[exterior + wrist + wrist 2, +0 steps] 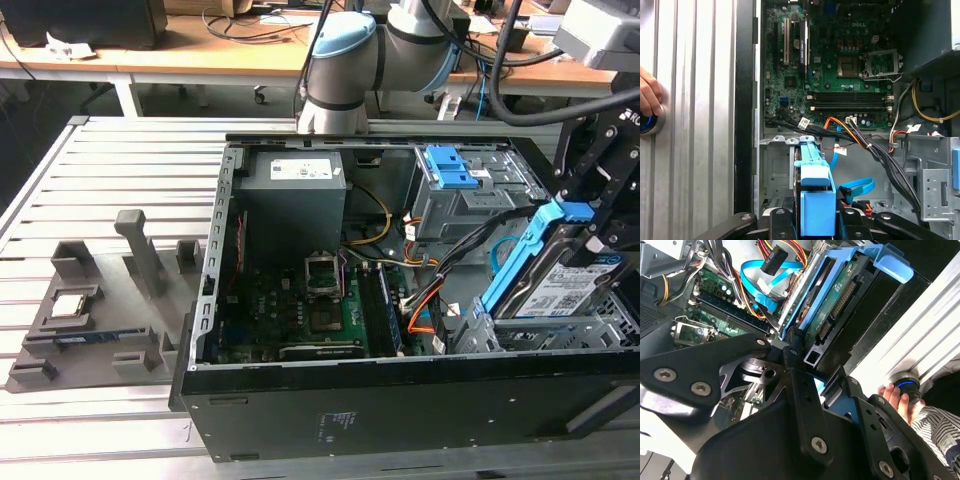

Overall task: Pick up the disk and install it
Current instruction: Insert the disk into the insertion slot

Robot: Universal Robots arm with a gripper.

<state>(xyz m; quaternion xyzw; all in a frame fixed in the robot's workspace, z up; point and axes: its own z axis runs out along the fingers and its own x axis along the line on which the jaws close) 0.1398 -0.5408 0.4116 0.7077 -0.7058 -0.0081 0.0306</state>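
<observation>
The disk [572,288] is a silver drive with a white-and-blue label in a blue plastic bracket [520,262]. It is tilted, with one end raised, over the grey metal cage [560,335] at the open computer case's corner on the exterior view's right. My black gripper [592,235] is shut on it from above. In the second wrist view the disk [840,305] sits edge-on between the black fingers [796,360] of the gripper [822,372]. In the first wrist view the bracket [815,200] stands between the fingers of the gripper [815,222].
The case holds a green motherboard [300,300], a grey power supply [295,190], a grey drive bay with a blue latch [455,170] and loose cables [440,290]. A grey fixture [90,310] lies on the slotted table. A person's hand [895,395] rests on a blue-lit button [906,382].
</observation>
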